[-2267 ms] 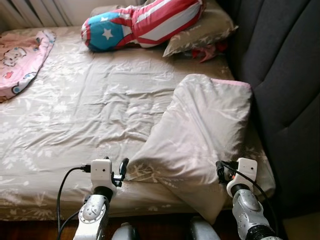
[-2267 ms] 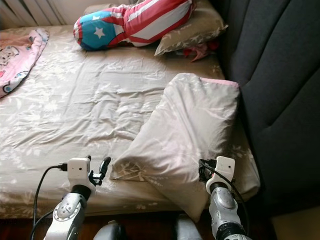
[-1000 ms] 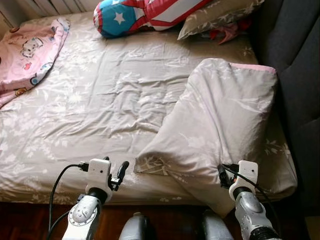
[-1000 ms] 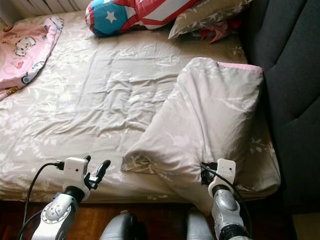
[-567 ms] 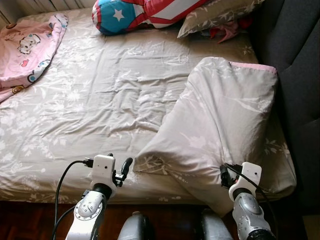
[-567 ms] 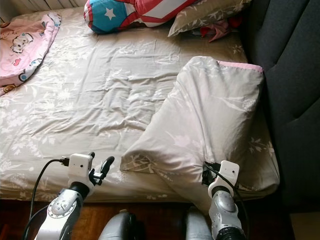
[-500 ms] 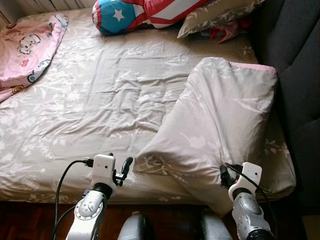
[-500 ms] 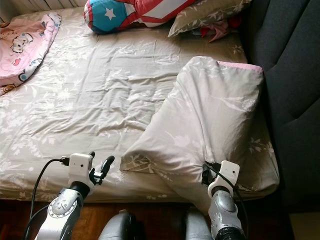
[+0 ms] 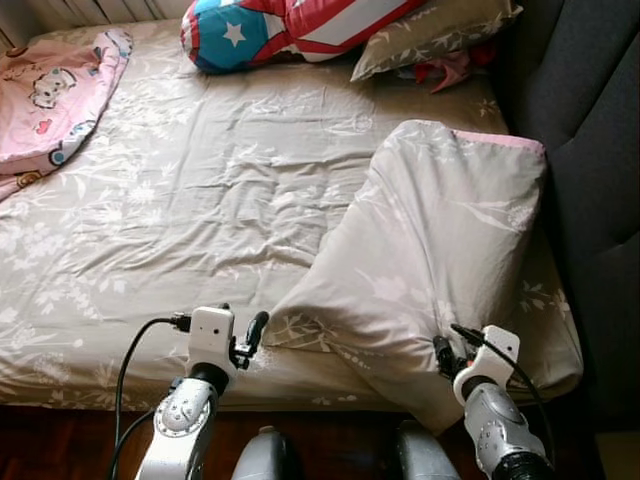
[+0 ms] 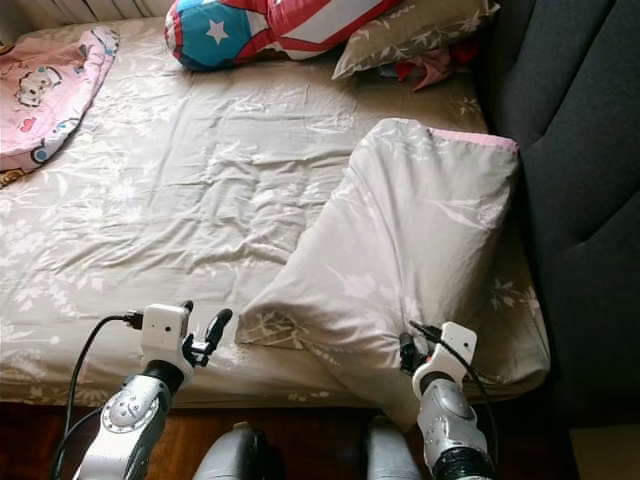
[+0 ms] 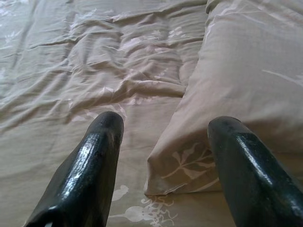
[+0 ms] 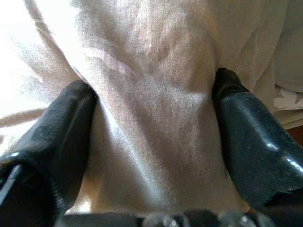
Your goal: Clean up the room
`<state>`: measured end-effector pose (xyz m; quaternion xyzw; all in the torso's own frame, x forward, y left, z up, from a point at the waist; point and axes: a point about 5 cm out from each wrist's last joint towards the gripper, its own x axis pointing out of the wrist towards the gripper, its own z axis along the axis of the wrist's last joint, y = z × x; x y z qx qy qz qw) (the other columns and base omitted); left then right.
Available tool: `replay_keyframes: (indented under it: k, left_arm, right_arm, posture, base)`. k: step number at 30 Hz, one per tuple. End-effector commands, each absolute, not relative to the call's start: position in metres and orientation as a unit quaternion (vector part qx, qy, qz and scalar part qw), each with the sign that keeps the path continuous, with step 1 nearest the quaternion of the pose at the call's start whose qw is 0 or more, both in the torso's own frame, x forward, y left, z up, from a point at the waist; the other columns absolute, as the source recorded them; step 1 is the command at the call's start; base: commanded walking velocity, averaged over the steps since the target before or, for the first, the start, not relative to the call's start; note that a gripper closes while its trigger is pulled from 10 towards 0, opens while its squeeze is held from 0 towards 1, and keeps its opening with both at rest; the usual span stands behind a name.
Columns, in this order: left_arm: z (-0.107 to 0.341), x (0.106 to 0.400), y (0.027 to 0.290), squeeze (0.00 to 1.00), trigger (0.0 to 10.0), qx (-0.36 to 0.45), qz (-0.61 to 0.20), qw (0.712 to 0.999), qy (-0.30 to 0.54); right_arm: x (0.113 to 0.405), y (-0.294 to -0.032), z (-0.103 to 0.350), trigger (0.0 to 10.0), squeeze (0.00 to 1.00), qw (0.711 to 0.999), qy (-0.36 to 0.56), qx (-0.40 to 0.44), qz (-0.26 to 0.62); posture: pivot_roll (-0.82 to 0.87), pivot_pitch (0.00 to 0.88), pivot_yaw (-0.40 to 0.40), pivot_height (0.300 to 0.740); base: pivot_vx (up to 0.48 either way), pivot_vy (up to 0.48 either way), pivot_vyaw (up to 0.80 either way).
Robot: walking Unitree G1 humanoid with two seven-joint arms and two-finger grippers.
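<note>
Our right gripper (image 12: 151, 123) still straddles the near edge of the grey pillow (image 9: 440, 250), fingers spread wide around the fabric; our left gripper (image 11: 163, 137) stays parted beside the pillow's near-left corner.

My right gripper (image 9: 440, 352) is buried against the pillow (image 9: 435, 260); the pink blanket (image 9: 45, 95) runs off the bed's (image 9: 180, 190) far-left corner, red cloth (image 9: 450, 68) half hidden

- Wide bare sheet (image 9: 200, 190) lies ahead of the left claw (image 11: 161, 156).
- The grey pillow (image 9: 440, 250) blocks the right, pressed between the right claw (image 12: 151, 118) fingers.
- The dark headboard (image 9: 590, 120) walls that side.
</note>
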<state>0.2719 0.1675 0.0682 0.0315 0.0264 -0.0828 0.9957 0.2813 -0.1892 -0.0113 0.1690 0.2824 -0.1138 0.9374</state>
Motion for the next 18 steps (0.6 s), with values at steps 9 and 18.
replay_keyframes:
  k: [9,18]
  left_arm:
    - [0.0599,0.2661,0.1699,0.00,10.0,0.043,-0.079,0.995,0.041]
    - [0.0580,0.2655,0.1688,0.00,10.0,0.041,-0.077,0.995,0.042]
  right_arm:
    - [0.2497,-0.1772,-0.0434,0.0,0.00,0.909,0.367,0.166,-0.108]
    - [0.2528,-0.1766,-0.0404,0.0,0.00,0.918,0.352,0.152,-0.102]
  posture:
    - [-0.11,0.245,0.089,0.671]
    - [-0.11,0.242,0.080,0.671]
  base:
    - [0.000,0.000,0.00]
    - [0.000,0.000,0.00]
